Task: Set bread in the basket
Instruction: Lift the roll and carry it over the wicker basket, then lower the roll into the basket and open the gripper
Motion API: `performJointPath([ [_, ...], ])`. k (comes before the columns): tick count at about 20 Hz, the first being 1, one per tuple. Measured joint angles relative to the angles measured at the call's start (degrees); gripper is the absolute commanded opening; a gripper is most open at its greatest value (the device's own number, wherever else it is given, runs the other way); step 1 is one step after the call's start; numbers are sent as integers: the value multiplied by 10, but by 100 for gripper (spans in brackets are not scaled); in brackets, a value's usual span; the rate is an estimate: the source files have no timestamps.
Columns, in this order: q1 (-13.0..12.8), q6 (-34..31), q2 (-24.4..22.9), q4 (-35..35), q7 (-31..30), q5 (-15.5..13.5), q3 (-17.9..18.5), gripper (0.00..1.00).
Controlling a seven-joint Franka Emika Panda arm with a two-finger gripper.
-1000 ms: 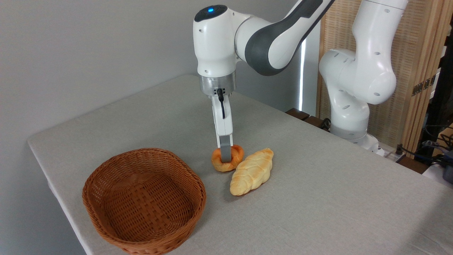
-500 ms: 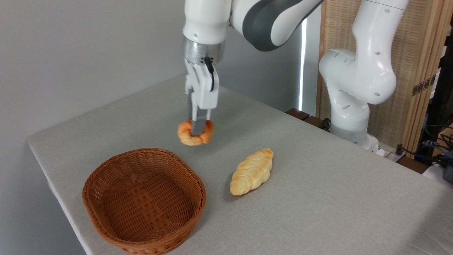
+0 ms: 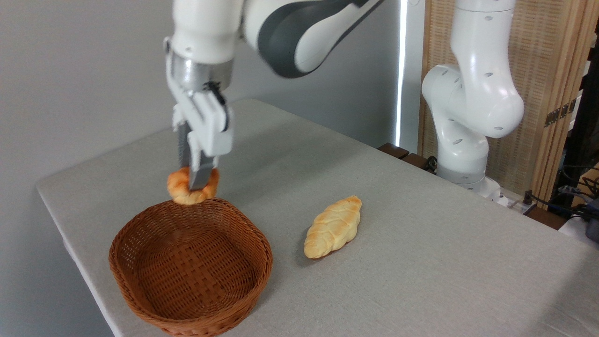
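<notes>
Gripper [image 3: 194,180] clamping bread [image 3: 180,189] — above basket [image 3: 140,276]

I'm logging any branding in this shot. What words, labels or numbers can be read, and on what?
None. The robot arm, gripper, bun, basket, braided loaf and table show no readable words, labels or numbers.
</notes>
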Motion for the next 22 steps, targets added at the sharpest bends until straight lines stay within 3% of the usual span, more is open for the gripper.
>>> performJointPath([
  [4, -1, 32, 91, 53, 0, 3, -3, 47],
  [5, -1, 42, 106, 60, 0, 9, -4, 52],
  [7, -2, 48, 124, 67, 2, 17, -7, 70],
  [8, -2, 48, 128, 69, 3, 20, -8, 91],
  [9, -2, 48, 130, 70, 4, 22, -11, 97],
  [22, -3, 48, 128, 73, 4, 32, -19, 100],
])
